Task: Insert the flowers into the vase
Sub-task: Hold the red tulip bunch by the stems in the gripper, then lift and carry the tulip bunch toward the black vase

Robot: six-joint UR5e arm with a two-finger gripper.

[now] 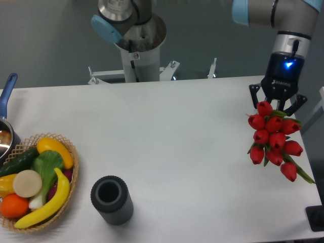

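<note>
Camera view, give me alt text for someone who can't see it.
A robot gripper sits over a bunch of red tulip flowers at the right edge of a white table. A dark ribbed vase stands empty front left, beside a fruit basket.

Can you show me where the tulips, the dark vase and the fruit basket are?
flowers (274, 139): fixed camera, on a middle red bud.
vase (117, 209): fixed camera, on its ribbed outer wall.
fruit basket (74, 181): fixed camera, on its woven right rim.

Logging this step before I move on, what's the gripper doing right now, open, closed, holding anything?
Gripper: fingers spread around the top of the red tulip bunch at the table's right edge; whether it has closed on them cannot be told.
</note>
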